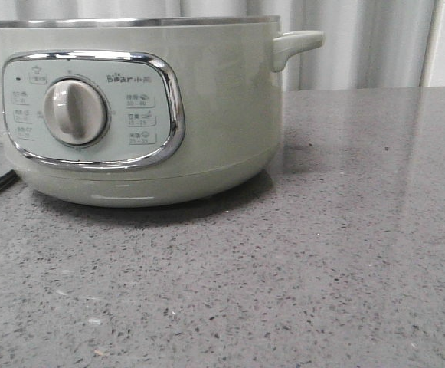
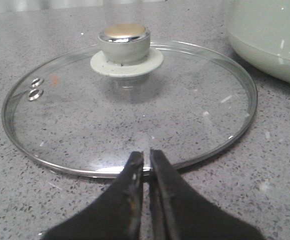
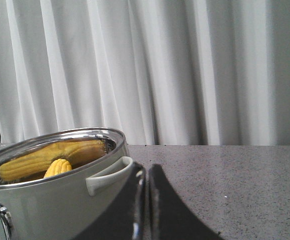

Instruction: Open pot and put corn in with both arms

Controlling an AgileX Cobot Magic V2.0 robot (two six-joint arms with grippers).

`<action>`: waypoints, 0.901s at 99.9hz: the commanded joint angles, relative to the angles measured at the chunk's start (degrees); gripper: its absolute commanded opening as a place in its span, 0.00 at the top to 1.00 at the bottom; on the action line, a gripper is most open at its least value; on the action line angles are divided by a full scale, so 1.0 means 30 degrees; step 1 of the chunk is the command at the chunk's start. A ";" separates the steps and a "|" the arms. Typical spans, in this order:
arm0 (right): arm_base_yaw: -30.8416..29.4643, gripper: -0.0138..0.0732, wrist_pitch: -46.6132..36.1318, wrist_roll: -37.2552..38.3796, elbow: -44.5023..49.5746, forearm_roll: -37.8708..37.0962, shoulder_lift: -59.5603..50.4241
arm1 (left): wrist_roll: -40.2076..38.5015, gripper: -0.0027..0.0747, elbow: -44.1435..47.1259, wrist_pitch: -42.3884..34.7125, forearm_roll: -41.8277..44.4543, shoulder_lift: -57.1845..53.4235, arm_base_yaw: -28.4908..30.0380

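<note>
Here, one pot (image 1: 138, 115), two pieces of corn (image 3: 58, 167), one lid (image 2: 130, 105)

Glass lid (image 2: 130, 107) flat on speckled grey counter (image 1: 322, 268) — white curtain (image 3: 184, 70) behind.

The pot (image 1: 207, 115) has a smooth, satin sage-green shell, seemingly plastic, with a polished chrome panel frame (image 1: 178, 107) and a pale beige dial (image 1: 75, 112). The bench (image 1: 322, 268) is speckled grey stone, faintly glossy. The lid (image 2: 130, 125) is clear glass with a shiny metal rim. The curtain (image 3: 184, 70) is soft pale cloth.
</note>
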 commanded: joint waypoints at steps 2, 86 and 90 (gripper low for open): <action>-0.0097 0.93 -0.1426 0.0010 -0.0529 -0.0159 0.0142 | -0.0349 0.99 0.0131 -0.0656 0.0119 -0.0639 -0.0153; -0.0097 0.93 -0.1426 0.0010 -0.0446 -0.0159 0.0142 | -0.0349 0.99 0.0131 -0.0656 0.0078 -0.0639 -0.0153; -0.0097 0.93 -0.1477 0.0010 -0.0314 -0.0159 0.0142 | -0.0349 0.99 0.0131 -0.0656 0.0078 -0.0639 -0.0153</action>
